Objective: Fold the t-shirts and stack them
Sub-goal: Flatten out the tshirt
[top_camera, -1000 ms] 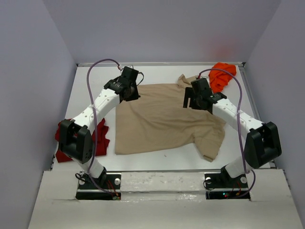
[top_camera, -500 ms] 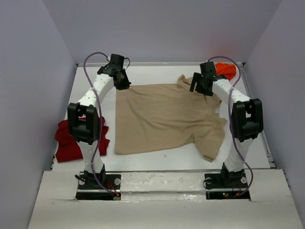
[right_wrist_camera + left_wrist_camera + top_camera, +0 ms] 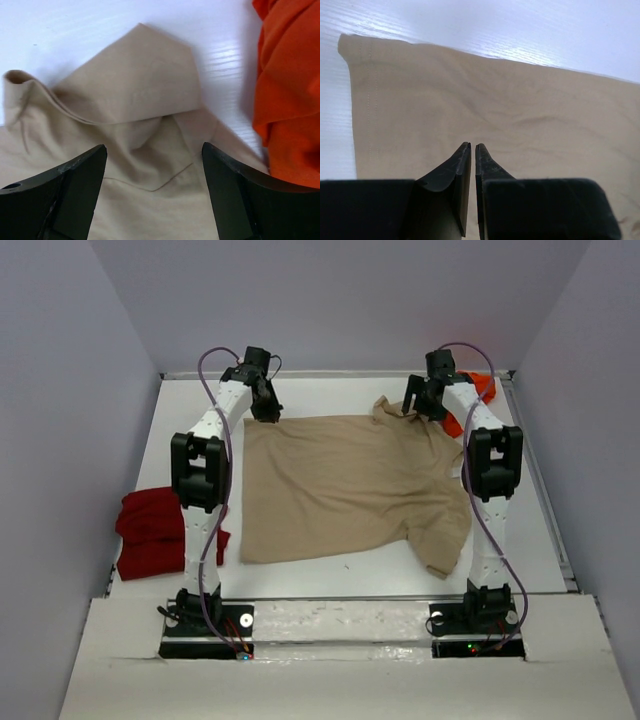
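The tan t-shirt (image 3: 350,485) lies spread flat on the white table, one sleeve (image 3: 440,545) toward the near right. My left gripper (image 3: 270,412) hovers over its far left corner; in the left wrist view the left gripper (image 3: 472,146) has its jaws almost together, nothing between them, above the tan cloth (image 3: 470,95). My right gripper (image 3: 418,408) is at the shirt's far right. In the right wrist view the right gripper (image 3: 154,150) stands wide open over a folded-over flap (image 3: 140,95). The orange t-shirt (image 3: 285,95) lies bunched just to its right. The dark red t-shirt (image 3: 150,530) is crumpled at the left.
The white table (image 3: 330,395) is boxed in by grey walls on three sides, with a raised rim (image 3: 340,373) along the far edge close behind both grippers. Both arm bases (image 3: 205,625) stand at the near edge.
Both arms have stretched toward the far edge of the table. The left gripper went to the tan shirt's far left corner, the right one to its far right flap beside the orange shirt.
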Available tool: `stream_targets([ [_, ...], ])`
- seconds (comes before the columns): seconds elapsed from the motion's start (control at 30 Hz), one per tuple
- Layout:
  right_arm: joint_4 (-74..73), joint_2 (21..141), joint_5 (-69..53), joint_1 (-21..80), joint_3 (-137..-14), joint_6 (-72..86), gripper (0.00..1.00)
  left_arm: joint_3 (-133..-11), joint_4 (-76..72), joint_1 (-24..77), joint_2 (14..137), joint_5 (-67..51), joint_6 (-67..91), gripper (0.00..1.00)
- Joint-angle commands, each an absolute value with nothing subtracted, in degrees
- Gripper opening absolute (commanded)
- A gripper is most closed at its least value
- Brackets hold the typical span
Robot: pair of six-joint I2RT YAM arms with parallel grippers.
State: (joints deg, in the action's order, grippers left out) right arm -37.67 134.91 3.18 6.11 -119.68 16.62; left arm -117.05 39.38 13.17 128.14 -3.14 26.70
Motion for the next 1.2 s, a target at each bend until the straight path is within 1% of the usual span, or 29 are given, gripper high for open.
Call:
stream_targets([
  [0.0, -40.43, 135.61, 1.24, 3.6, -124.63, 14.42, 0.82, -121.73, 41.84, 10.55, 127.7, -5.09, 26.8, 0.19],
  [0.1, -40.69, 136.67, 0.27, 1.77, -127.69, 13.8, 0.82, -122.34, 41.84, 9.41, 128.49, -5.98, 26.89, 0.19],
  [0.2, -41.39, 138.86, -5.17, 0.44, -130.77, 11.96, 0.82, -122.43, 41.57, 9.05, 129.2, -5.89, 26.37, 0.19],
  [0.37, -44.2, 143.86, -9.3, -2.1, -138.24, 10.99, 0.82, -122.43, 41.66, 8.96, 130.34, -6.24, 26.37, 0.19],
  [0.47, -44.38, 145.37, -11.86, -2.11, -139.83, 10.11, 0.82, -122.43, 41.48, 8.7, 130.43, -6.15, 26.54, 0.19],
  [0.57, -46.66, 148.0, -13.01, -2.11, -144.04, 10.11, 0.81, -122.96, 41.75, 8.09, 131.04, -7.12, 26.89, 0.19],
  [0.77, -46.84, 148.62, -15.64, -2.11, -143.35, 10.37, 0.77, -123.05, 41.4, 7.73, 131.49, -7.29, 27.77, 0.19],
  [0.87, -47.98, 147.31, -12.06, 0.26, -143.7, 8.62, 0.76, -122.96, 41.22, 7.73, 131.66, -6.68, 27.51, 0.19],
  [0.9, -48.08, 146.52, -5.95, 1.22, -143.35, 8.18, 0.76, -122.78, 41.13, 7.82, 131.57, -6.59, 27.42, 0.19],
  [0.97, -47.9, 143.8, -1.52, 3.86, -141.69, 6.95, 0.77, -121.91, 40.17, 8.0, 130.87, -5.72, 26.72, 0.19],
  [1.0, -47.47, 142.83, 3.55, 4.65, -140.98, 6.86, 0.79, -121.56, 39.91, 8.43, 130.43, -5.02, 26.54, 0.19],
  [1.1, -47.11, 140.37, 11.57, 6.94, -140.1, 5.98, 0.8, -120.33, 38.94, 8.7, 128.85, -4.21, 25.67, 0.19],
  [1.17, -47.11, 139.66, 13.0, 7.65, -140.62, 5.8, 0.8, -119.88, 38.93, 8.79, 127.89, -2.73, 25.75, 0.19],
])
